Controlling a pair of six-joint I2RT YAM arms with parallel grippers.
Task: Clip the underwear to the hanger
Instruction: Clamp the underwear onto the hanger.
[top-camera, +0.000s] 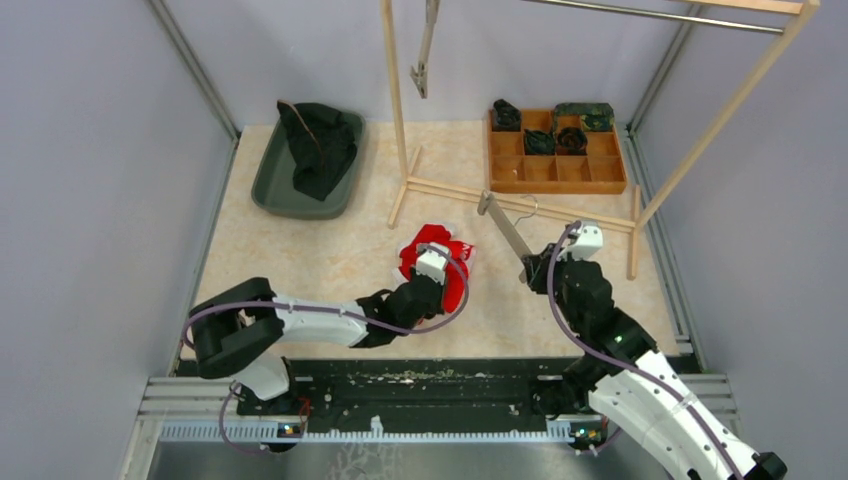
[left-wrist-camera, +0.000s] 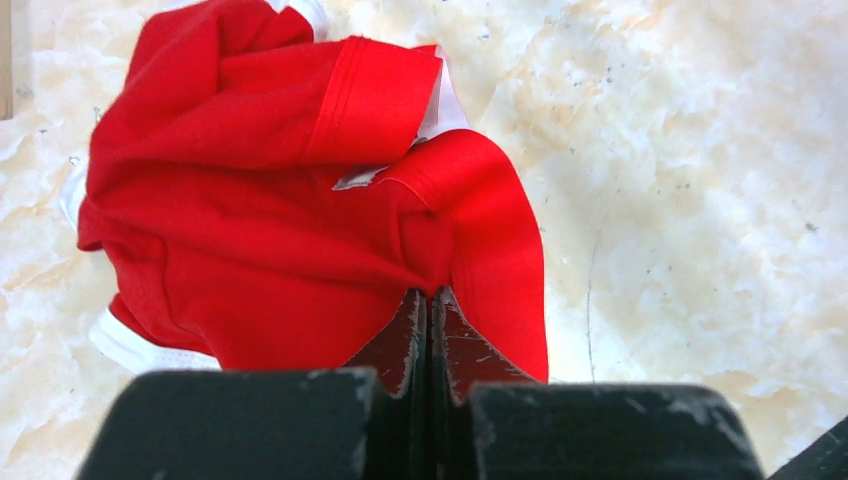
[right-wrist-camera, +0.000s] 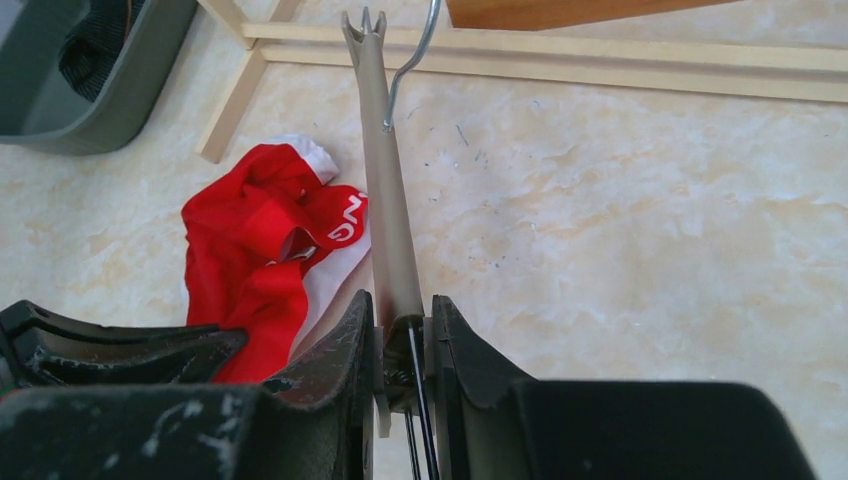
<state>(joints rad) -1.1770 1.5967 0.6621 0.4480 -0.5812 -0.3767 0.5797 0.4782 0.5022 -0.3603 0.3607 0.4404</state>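
Left gripper pinched tight on a fold of the red underwear, crumpled soft fabric with white trim, mid-table on the marbled top. Right gripper clamps one end of the flat grey hanger. Green tray holds a dark garment. Wooden divided box has rolled dark cloths in its back cells.
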